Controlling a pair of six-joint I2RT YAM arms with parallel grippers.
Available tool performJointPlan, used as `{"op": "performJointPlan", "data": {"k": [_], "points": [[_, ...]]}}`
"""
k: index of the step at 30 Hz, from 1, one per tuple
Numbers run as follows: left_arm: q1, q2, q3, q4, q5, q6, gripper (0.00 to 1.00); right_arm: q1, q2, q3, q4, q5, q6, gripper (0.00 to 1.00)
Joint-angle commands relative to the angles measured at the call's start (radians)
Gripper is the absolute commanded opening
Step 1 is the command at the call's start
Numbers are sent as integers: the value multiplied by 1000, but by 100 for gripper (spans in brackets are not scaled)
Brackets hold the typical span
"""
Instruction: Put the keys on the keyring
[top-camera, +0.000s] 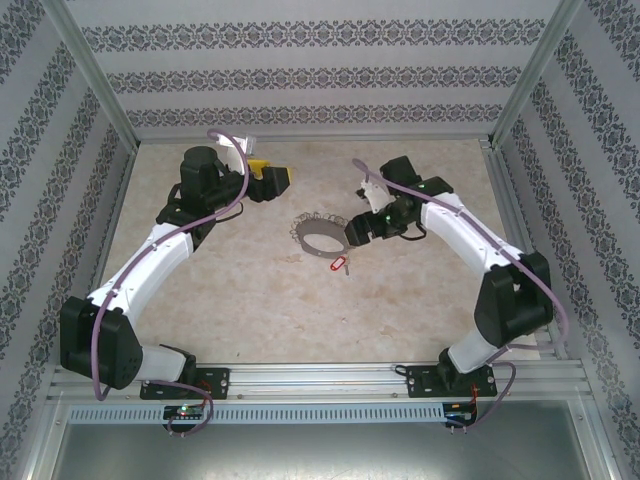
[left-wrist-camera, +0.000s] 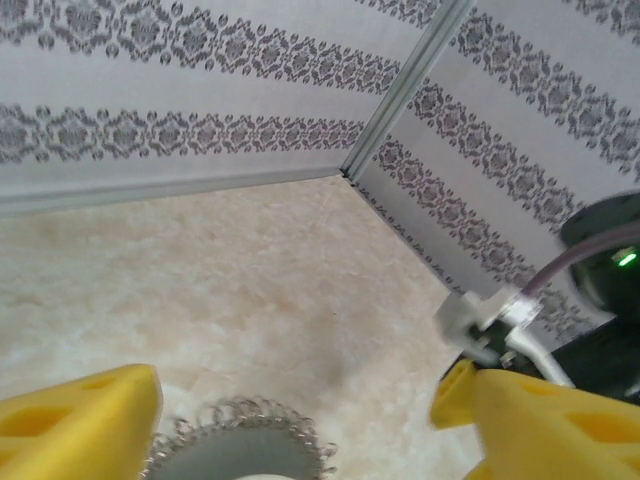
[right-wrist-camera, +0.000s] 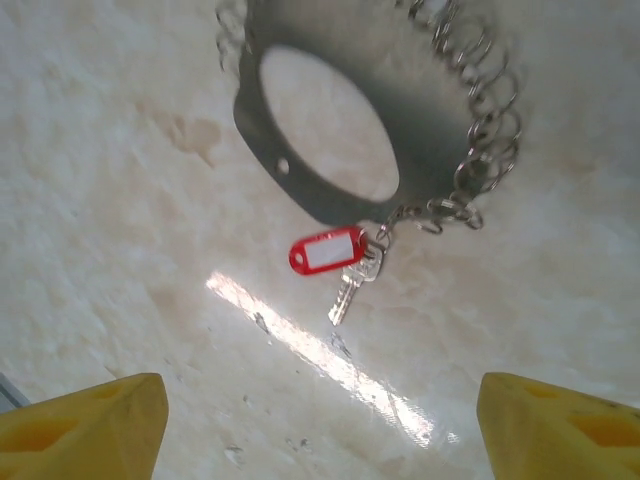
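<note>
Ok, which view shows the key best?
Right wrist: the key lies large and sharp, red tag and silver blade clear, against the fringe of the keyring. Top external gives the key as a tiny speck beside the keyring.

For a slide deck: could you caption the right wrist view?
Right gripper, open, above the red-tagged key at the grey ring's rim.

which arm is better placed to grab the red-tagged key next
Right. The right gripper, open, faces the key lying by the keyring's near edge, roughly centred between its fingers. The left gripper, also open, is off the loop's far side, farther from the key.
</note>
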Motion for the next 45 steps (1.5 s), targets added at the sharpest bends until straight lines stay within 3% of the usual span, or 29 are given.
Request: {"op": "performJointPlan", "data": {"k": [1,5,9,13,17,20,25,29,35,40,45], "points": [[5,-14,45,-10,-1,10,100,-9,-46,33,5,23,37,87],[6,-30,66,-44,-43,38,100,-45,-129,27,52,57,78,96],[5,-49,79,-82,-134,71,100,-89,-239,-26,152,115,112,98],[5,-62,52,-90,-278,126,100,-137,-378,-167,355,219,149,98],[5,-104,-74,27,-414,230,100,-190,-462,-325,558,363,184,98],[5,-143,-196,143,-552,327,100,-236,-433,-378,614,459,192,98],[9,-163,-325,183,-750,445,100,-303,-324,-441,678,479,200,98],[41,-165,-490,300,-853,475,100,-305,-308,-571,836,630,170,98],[132,-88,-693,518,-852,374,100,-305,-270,-753,1101,750,109,98],[148,47,-756,731,-847,380,100,-305,-275,-885,1375,698,51,98],[190,149,-753,808,-751,368,100,-330,-266,-1031,1690,578,24,98]]}}
